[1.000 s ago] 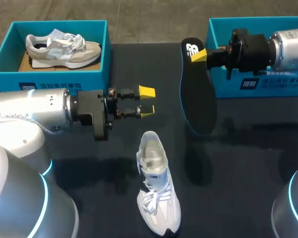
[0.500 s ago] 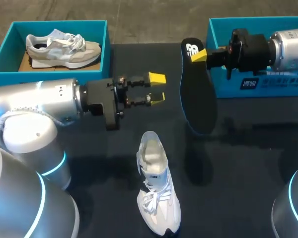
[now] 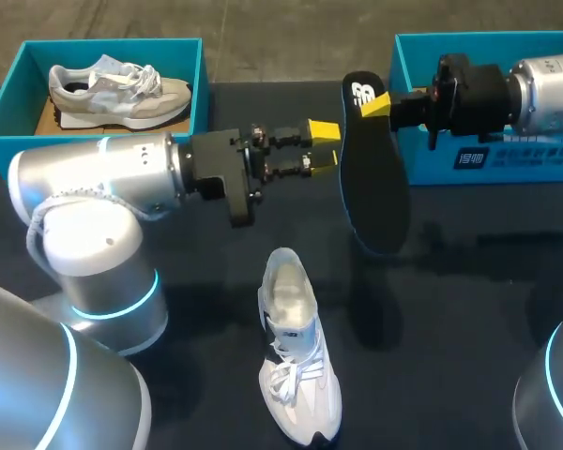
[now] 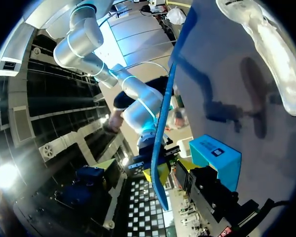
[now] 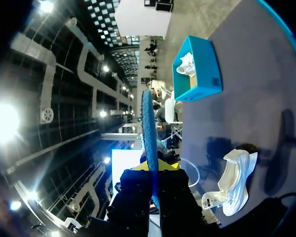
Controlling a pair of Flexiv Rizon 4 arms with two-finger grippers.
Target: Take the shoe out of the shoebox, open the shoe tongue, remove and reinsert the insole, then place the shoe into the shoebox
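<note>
From here, the right arm's jaws are clamped on the heel end of the black insole (image 3: 371, 169), holding it above the desk (image 3: 469, 309) in front of the right shoebox (image 3: 422, 56). The left arm's jaws stand open just beside the insole's edge. The white shoe (image 3: 296, 361) lies on the desk, well apart from the left shoebox (image 3: 9, 112), which holds a second shoe (image 3: 117, 89).

Right shoebox (image 3: 422, 164) partly behind right arm (image 3: 544, 89)
</note>
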